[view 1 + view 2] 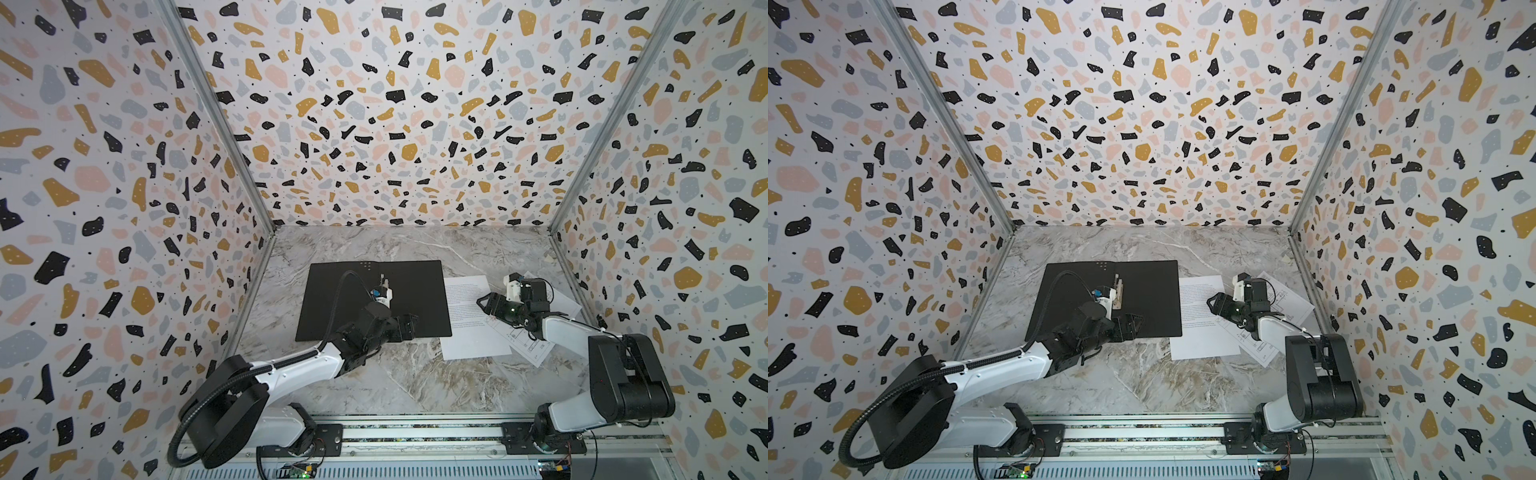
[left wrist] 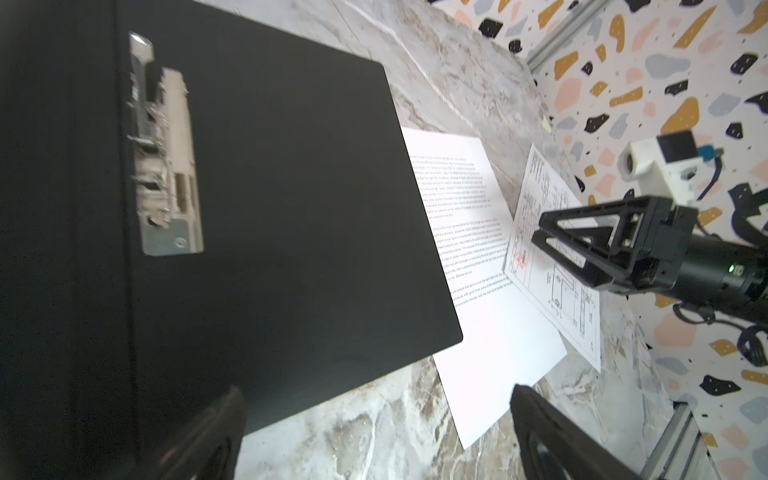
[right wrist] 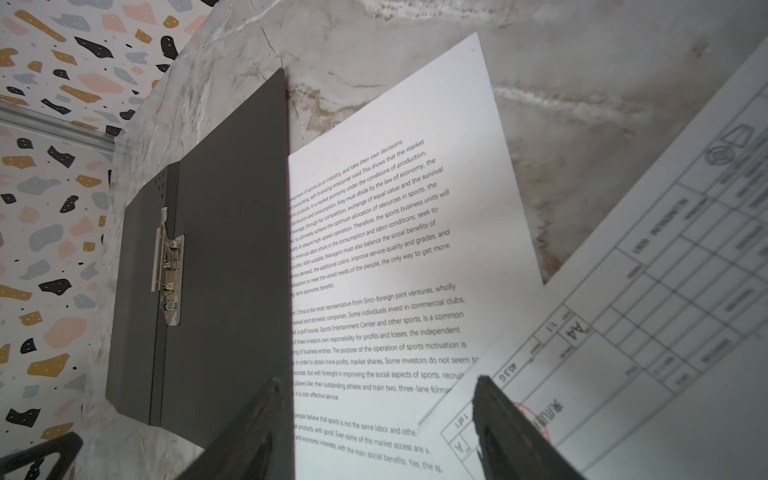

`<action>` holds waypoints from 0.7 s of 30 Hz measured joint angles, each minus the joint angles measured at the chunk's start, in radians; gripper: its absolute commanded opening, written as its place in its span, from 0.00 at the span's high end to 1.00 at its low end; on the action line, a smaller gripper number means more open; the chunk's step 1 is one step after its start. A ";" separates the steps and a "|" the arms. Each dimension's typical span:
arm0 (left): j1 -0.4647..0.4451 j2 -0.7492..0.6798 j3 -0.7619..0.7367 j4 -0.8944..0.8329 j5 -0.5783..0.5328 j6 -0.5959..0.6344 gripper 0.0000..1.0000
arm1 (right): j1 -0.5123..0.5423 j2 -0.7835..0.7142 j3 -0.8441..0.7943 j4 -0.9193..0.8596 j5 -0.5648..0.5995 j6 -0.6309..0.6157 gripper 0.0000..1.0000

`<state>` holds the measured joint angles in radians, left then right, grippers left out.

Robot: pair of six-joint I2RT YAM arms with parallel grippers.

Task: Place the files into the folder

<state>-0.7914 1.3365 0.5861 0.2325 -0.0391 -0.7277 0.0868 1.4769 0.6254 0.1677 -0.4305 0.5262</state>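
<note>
The folder [image 1: 419,291] [image 1: 1154,291] lies open on the marble table, black inside up, with its metal clip [image 2: 170,166] [image 3: 168,266] at the spine. To its right lie the files: a text sheet [image 1: 469,332] [image 3: 395,249] whose left edge is under the folder's right flap, and a drawing sheet [image 1: 528,345] [image 3: 665,291] overlapping it on top. My left gripper [image 1: 411,326] [image 2: 374,419] hangs open over the folder's front edge, holding nothing. Above the two sheets, my right gripper [image 1: 482,301] [image 3: 376,415] is open and holds nothing.
Patterned walls close the table on the left, back and right, and the right wall [image 1: 623,270] stands close behind the drawing sheet. Bare marble [image 1: 395,382] lies in front of the folder. The arm bases sit on a rail [image 1: 415,432] at the front.
</note>
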 measured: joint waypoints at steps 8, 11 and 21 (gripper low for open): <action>-0.081 0.113 0.060 0.016 0.010 -0.007 0.00 | -0.027 0.018 -0.006 -0.014 0.002 -0.008 0.27; -0.087 0.146 0.087 0.023 0.030 -0.005 0.00 | -0.053 0.005 -0.029 -0.026 0.002 -0.013 0.27; -0.089 0.270 0.220 0.004 0.084 0.040 0.00 | -0.174 -0.185 -0.107 -0.085 0.080 -0.026 0.09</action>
<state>-0.8803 1.6066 0.8066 0.2367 0.0444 -0.6872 -0.0868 1.2915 0.5182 0.0822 -0.3500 0.5007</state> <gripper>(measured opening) 0.997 0.838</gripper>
